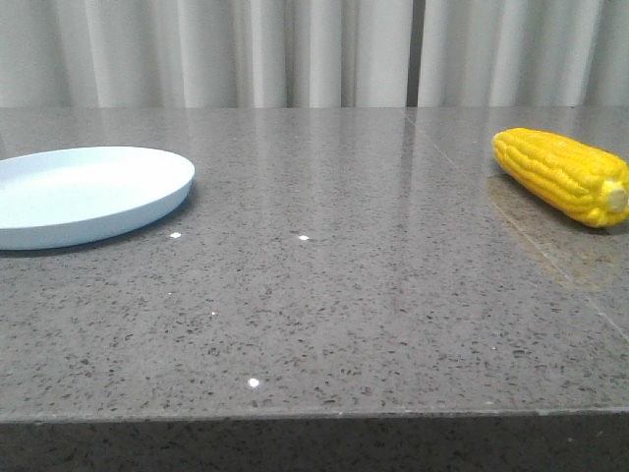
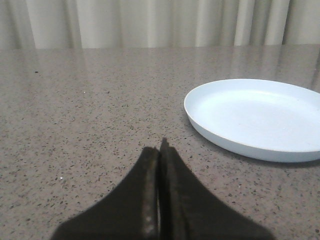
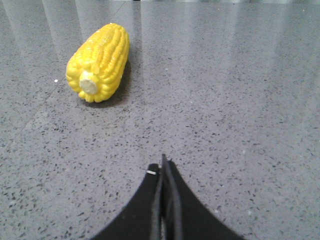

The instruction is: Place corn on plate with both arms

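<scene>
The yellow corn (image 1: 565, 174) lies on the table at the far right, its pale stub end toward the front. The pale blue plate (image 1: 79, 193) sits at the far left, with nothing on it. Neither gripper shows in the front view. In the left wrist view my left gripper (image 2: 160, 150) is shut and holds nothing, well above the table, with the plate (image 2: 260, 117) ahead and to one side. In the right wrist view my right gripper (image 3: 164, 167) is shut and holds nothing, with the corn (image 3: 100, 62) lying ahead of it and apart from it.
The table (image 1: 324, 295) is grey speckled stone with a seam running near the corn. Its front edge (image 1: 314, 415) crosses the bottom of the front view. Pale curtains (image 1: 295, 49) hang behind the table.
</scene>
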